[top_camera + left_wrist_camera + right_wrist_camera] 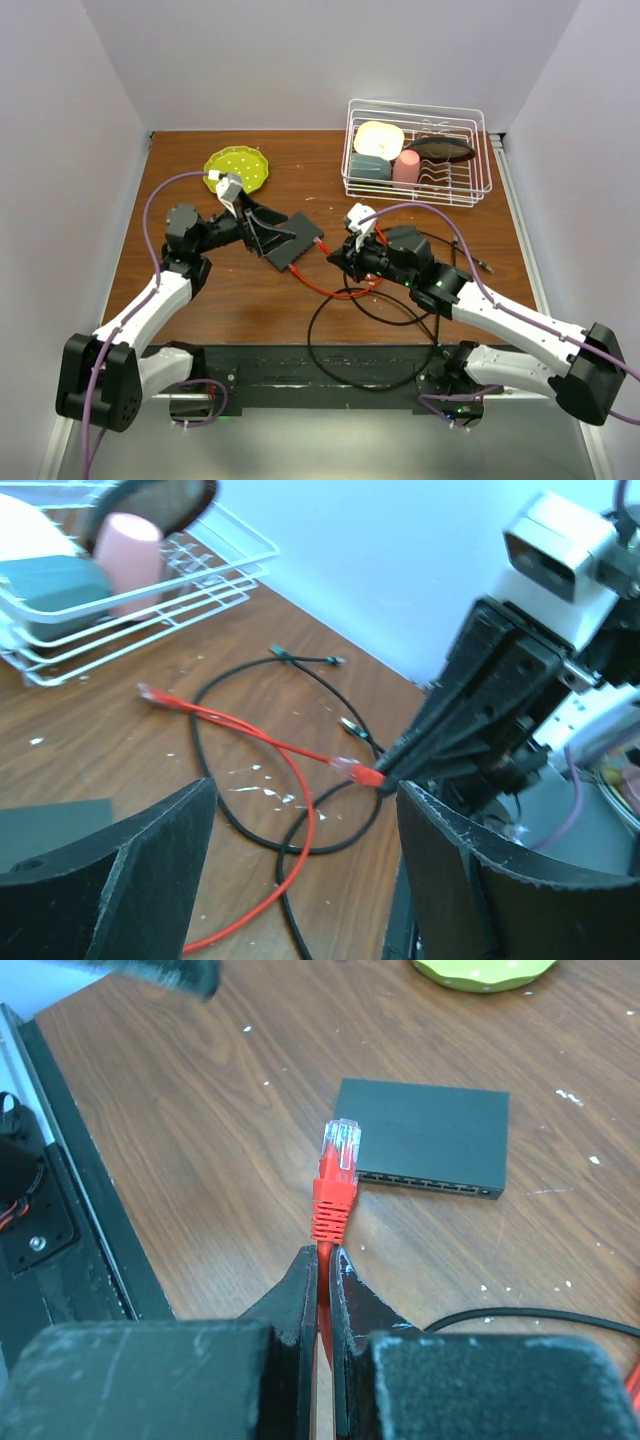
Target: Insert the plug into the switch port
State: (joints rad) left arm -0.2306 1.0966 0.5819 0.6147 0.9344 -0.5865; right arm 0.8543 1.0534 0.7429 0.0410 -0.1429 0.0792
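The flat black switch [293, 240] lies on the wooden table; its row of ports [425, 1179] faces my right wrist camera. My right gripper [337, 254] [322, 1252] is shut on the red cable just behind its clear-tipped plug [338, 1153]. It holds the plug above the table, a short way from the port row and pointing toward it. My left gripper [262, 230] [305, 790] is open and empty over the switch's left end. A corner of the box [50, 825] shows beside its left finger. The plug [365, 773] also shows in the left wrist view.
A white wire rack [418, 150] with cups and plates stands at the back right. A yellow-green plate [237, 168] lies behind the left gripper. A black cable loop [370, 340] and the slack red cable [345, 292] lie on the table in front of the right arm.
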